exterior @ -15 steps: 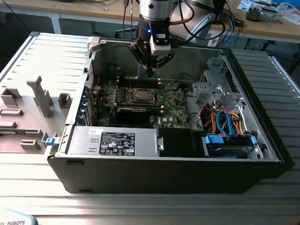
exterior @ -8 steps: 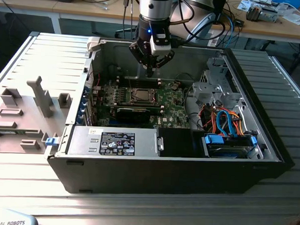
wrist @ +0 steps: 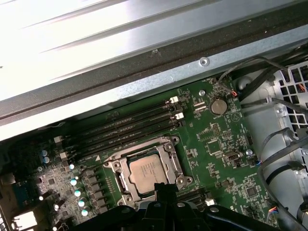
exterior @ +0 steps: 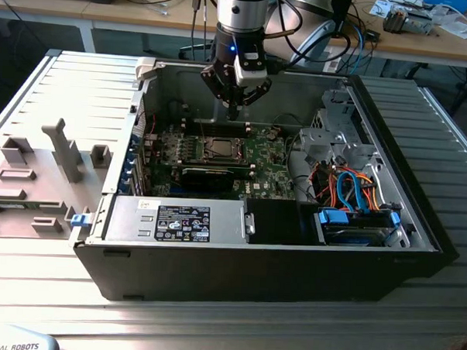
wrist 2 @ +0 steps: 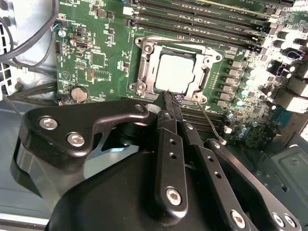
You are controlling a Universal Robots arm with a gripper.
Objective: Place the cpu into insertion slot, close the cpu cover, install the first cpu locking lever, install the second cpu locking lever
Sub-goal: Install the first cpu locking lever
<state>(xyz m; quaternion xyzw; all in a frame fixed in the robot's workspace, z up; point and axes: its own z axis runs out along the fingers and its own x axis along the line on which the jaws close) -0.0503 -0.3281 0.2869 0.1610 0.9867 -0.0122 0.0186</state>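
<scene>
Gripper (wrist 2: 171, 98) right up front, black fingers (wrist 2: 168, 144) pinched together to a point with nothing clearly between them, tips hanging just over the near edge of the insertion slot (wrist 2: 144, 48). And there's the cpu (wrist 2: 175, 72), seated flat in that socket, silver top up, the cpu cover (wrist 2: 150, 72) lying down around it as a frame. A thin wire lever (wrist 2: 210, 121) angles out from the socket's corner, right beside the fingertips. Beyond, long memory slots (wrist 2: 202, 14) cross the green motherboard (wrist 2: 96, 60). In the exterior view, the open computer case (exterior: 417, 222) surrounds it all.
</scene>
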